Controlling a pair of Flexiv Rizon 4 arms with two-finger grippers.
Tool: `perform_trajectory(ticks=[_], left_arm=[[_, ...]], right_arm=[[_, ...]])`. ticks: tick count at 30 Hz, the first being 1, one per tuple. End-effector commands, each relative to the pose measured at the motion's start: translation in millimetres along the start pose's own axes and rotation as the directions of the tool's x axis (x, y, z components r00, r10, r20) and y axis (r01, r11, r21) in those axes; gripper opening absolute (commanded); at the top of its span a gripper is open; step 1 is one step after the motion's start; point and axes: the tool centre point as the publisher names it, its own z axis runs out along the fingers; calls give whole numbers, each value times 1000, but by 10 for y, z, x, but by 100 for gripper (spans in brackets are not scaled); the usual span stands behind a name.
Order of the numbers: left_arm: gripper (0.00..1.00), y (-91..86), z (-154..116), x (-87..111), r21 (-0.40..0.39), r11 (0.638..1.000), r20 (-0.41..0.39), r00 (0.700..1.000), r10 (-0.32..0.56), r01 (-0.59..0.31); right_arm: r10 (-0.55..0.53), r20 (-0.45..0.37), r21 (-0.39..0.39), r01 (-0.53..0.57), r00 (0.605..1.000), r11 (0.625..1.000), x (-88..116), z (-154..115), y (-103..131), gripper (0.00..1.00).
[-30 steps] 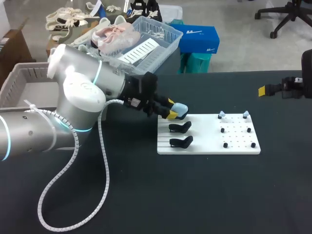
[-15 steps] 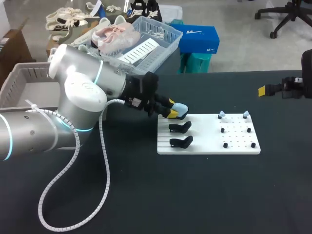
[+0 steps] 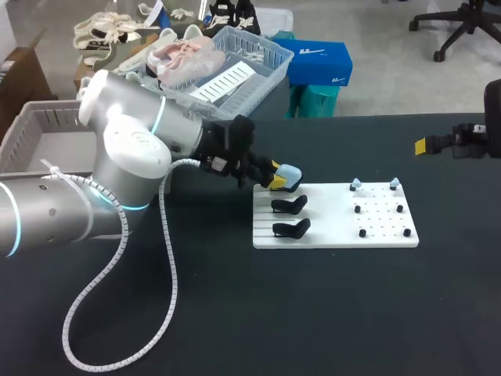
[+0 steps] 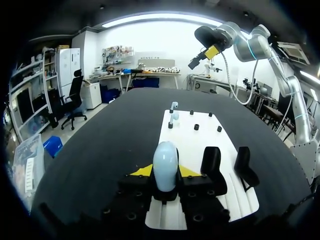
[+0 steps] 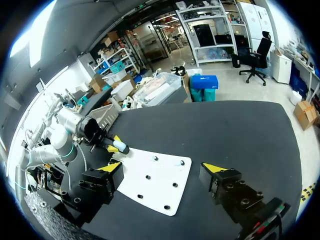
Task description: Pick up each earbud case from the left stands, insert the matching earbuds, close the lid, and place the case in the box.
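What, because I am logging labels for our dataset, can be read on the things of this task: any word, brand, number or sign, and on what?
No text can be read on any thing of the task.
earbud case: plain pale blue, no print shows.
white board: bare, no marks.
black stands: no print shows.

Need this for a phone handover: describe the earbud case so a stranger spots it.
A white board lies on the black table. At its far left corner, the left pincer grips the earbud case. It is pale blue and rounded; the neighbouring stands are black.
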Motion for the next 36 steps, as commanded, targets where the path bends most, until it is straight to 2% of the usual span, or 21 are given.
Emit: perform_trajectory(ticks=[1,6,10,18,24,30,36], left_arm=[[0,19,-13,11,6,1000,2,1000,0,0],[0,-4,-82,-20,9,1000,17,1000,3,-3],[0,-51,-190,-126,16,1000,61,998,4,-5],[0,-275,-474,-512,17,999,206,978,39,-44],[0,-493,-596,-769,-38,993,315,942,116,-110],[0,-666,-586,-857,-86,986,363,917,166,-145],[0,-798,-553,-894,-72,987,380,911,159,-142]], right_arm=[[-1,0,0,1,1000,1000,-1,9,-6,100],[-1,0,0,1,1000,1000,-1,9,-6,100],[-1,0,0,1,1000,1000,-1,9,-6,100],[-1,0,0,1,1000,1000,-1,9,-6,100],[-1,0,0,1,1000,1000,-1,9,-6,100],[-1,0,0,1,1000,1000,-1,9,-6,100],[-1,0,0,1,1000,1000,-1,9,-6,100]])
